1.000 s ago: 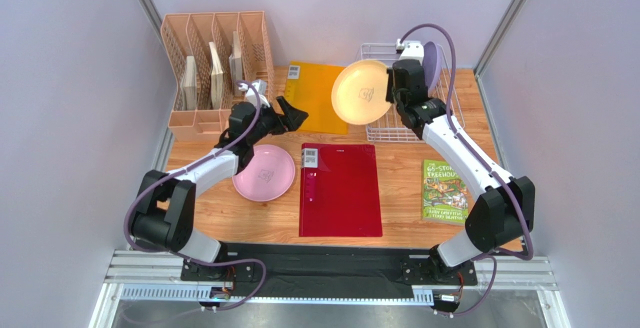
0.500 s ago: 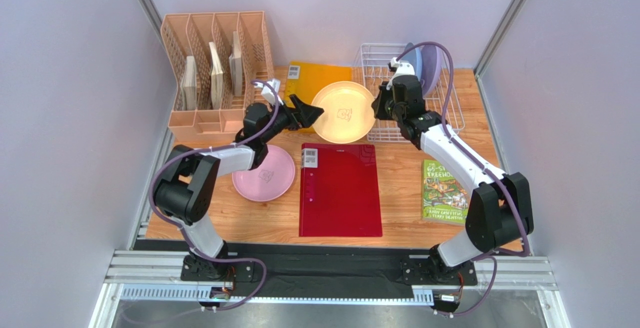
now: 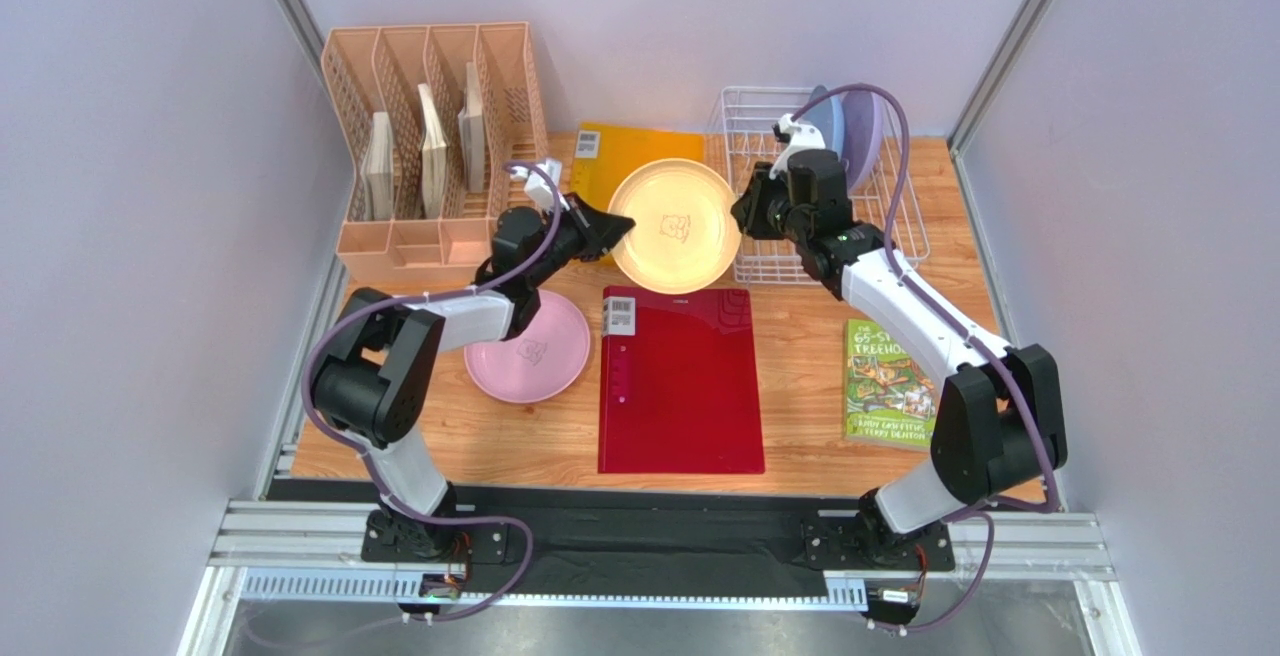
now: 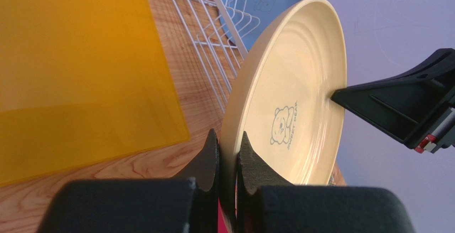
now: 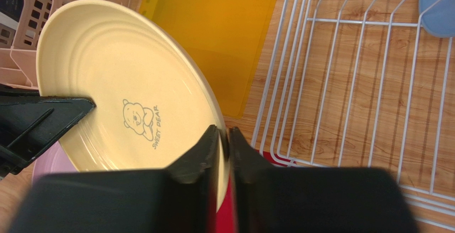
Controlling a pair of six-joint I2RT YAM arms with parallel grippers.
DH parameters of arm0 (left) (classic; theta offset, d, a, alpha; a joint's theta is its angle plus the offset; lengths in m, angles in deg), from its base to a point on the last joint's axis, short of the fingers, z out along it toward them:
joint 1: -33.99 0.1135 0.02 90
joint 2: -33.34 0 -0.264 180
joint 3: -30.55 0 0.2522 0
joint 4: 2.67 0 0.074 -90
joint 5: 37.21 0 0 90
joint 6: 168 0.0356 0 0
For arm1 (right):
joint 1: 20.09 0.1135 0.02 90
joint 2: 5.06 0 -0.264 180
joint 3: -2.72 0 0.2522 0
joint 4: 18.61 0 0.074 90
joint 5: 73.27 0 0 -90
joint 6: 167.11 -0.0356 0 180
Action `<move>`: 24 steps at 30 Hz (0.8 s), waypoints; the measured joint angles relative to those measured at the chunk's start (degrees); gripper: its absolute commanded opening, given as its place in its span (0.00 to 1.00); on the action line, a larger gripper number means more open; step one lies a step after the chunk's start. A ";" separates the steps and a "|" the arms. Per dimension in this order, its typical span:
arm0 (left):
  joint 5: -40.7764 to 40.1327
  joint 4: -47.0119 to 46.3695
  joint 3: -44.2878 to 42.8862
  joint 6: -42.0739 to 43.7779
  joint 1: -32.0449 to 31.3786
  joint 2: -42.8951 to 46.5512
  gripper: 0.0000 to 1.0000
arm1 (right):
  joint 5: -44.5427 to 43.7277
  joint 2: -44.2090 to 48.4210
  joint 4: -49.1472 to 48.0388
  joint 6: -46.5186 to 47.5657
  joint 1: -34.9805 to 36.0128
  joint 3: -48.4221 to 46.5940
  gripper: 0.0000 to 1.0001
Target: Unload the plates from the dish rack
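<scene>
Jointly, plate point(image 3: 675, 224) (left tool point(image 4: 227, 138), right tool point(image 5: 224, 133))

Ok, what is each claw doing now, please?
Left claw: closed on the rim of the yellow plate.
Right claw: closed on its opposite rim.

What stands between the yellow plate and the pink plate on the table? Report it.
No loose object shows between them. The yellow plate hangs in the air, its rim pinched by the left gripper, with the right gripper astride the opposite rim. Only the left arm itself overhangs part of the pink plate.
</scene>
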 measured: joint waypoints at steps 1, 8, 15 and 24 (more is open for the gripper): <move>-0.42 0.90 0.04 0.63 -0.11 0.28 0.00 | -0.02 0.00 -0.07 -0.20 -0.02 0.00 0.58; -7.15 12.17 7.19 4.85 -0.46 10.32 0.00 | -4.59 0.02 0.20 1.20 -0.02 -0.20 0.73; -16.37 27.71 14.56 6.82 -0.48 32.94 0.00 | -10.93 -0.72 3.21 3.39 -3.32 -4.37 0.73; -31.41 49.66 21.57 5.70 -0.46 57.33 0.00 | -13.77 -6.95 5.75 3.41 -9.27 -12.04 0.73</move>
